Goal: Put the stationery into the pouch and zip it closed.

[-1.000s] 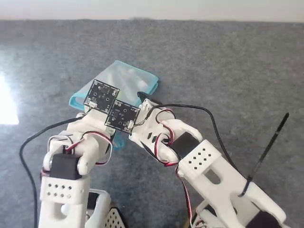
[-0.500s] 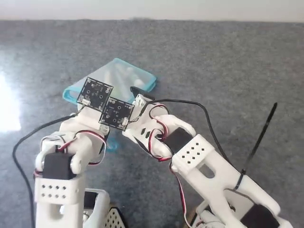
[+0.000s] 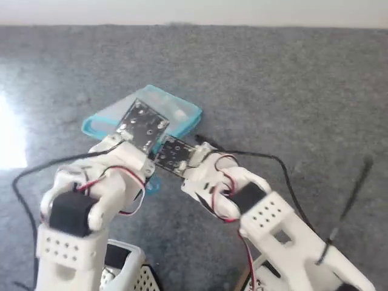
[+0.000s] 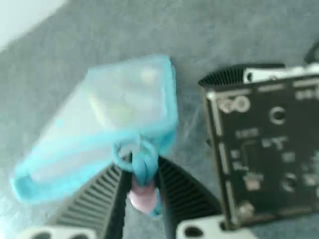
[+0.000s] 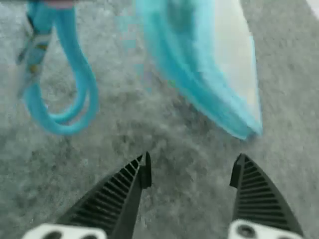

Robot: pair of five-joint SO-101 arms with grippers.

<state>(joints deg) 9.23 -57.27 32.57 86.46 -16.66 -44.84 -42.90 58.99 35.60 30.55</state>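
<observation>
The light blue see-through pouch (image 3: 179,112) hangs from my left gripper above the grey table, partly under both wrists in the high view. Pale shapes show through its side (image 4: 117,104), too blurred to name. My left gripper (image 4: 142,174) is shut on the blue zipper pull cord (image 4: 141,167) at the pouch's near end, with a pink bit pinched below it. My right gripper (image 5: 192,172) stands open well above the table, close beside the pouch (image 5: 219,64) and touching nothing. The blue cord loop (image 5: 67,102) hangs off to its side.
The table is a grey speckled surface (image 3: 291,91) with free room to the right and behind the pouch. The right arm's camera board (image 4: 264,149) sits close beside my left gripper. Black cables (image 3: 260,154) trail from the wrists.
The right arm has drawn back toward the front right. The left wrist has tipped up and pushed slightly forward over the pouch, which has barely moved.
</observation>
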